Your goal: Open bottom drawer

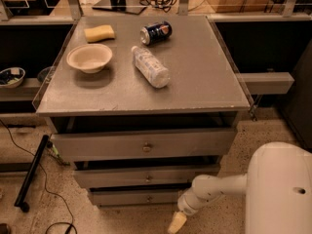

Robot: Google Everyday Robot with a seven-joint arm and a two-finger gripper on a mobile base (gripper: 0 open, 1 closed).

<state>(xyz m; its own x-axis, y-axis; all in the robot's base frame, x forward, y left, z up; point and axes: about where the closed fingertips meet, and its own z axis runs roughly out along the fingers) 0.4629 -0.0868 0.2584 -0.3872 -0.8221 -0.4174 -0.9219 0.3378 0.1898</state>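
The bottom drawer [136, 197] is the narrowest grey front, lowest of three under the grey cabinet top, with a small round knob [149, 198] at its centre. It sits a little out from the cabinet, as do the two drawers above it. My white arm reaches in from the lower right. My gripper [176, 222] hangs near the floor, just below the bottom drawer's right part, apart from the knob.
On the cabinet top [204, 77] lie a clear plastic bottle [150, 66], a blue can [156, 32] on its side, a beige bowl [89, 57] and a yellow sponge [99, 33]. A black bar [31, 172] and cables lie on the floor at left.
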